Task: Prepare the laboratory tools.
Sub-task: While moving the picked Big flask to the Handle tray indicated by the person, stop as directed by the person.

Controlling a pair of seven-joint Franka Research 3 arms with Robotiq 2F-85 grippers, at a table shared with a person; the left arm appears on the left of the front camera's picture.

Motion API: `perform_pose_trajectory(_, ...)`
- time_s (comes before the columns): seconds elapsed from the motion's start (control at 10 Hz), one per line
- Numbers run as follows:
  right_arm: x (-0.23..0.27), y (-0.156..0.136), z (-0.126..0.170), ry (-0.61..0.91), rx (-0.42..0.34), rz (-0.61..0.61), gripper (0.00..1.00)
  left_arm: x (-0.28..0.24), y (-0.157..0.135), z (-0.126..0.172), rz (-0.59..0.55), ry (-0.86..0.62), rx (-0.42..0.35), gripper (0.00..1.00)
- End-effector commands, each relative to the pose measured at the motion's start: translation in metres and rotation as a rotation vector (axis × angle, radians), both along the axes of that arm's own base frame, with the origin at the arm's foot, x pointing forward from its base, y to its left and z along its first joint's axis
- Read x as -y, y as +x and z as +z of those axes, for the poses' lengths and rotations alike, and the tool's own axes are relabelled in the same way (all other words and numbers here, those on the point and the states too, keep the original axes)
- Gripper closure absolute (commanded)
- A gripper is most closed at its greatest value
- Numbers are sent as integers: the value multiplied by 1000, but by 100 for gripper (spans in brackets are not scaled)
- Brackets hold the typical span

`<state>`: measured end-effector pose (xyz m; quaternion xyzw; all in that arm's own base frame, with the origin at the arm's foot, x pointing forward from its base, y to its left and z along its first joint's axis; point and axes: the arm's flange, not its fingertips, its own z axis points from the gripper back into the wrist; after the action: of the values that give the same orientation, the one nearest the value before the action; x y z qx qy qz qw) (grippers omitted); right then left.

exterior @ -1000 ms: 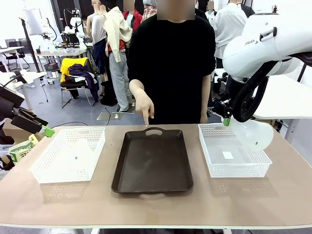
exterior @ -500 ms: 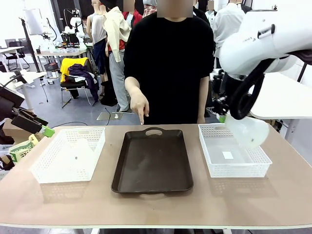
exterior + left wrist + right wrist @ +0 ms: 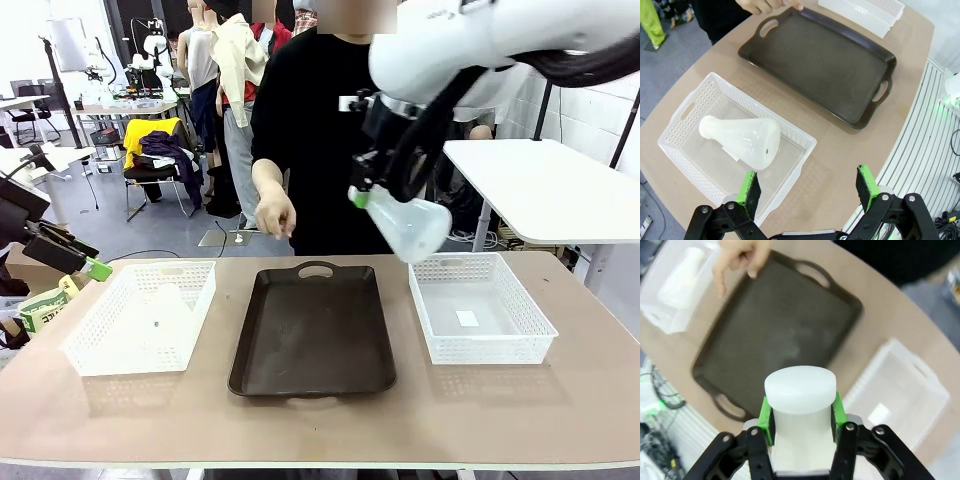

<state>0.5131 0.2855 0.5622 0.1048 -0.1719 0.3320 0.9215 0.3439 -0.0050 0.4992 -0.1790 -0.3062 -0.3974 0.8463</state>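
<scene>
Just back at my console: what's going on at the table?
The right gripper is shut on the neck of one flask, holding it in the air near the brown tray and the right basket. The second flask lies on its side in the left basket; the left gripper hangs open nearby. A person's hand hovers at the tray's far edge.
</scene>
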Motion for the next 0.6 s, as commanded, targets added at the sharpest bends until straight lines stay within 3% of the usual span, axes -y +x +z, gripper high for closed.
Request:
perform_pose_trajectory(0.0,-38,37,-6,36,-81,135,100,-2,0,-1,-7,1,1,0)
perform_pose_trajectory(0.3,-115,68,-26,-2,-152,270,100,-2,0,-1,-7,1,1,0)
perform_pose_trajectory(0.5,-131,74,-39,1,-165,297,100,-2,0,-1,-7,1,1,0)
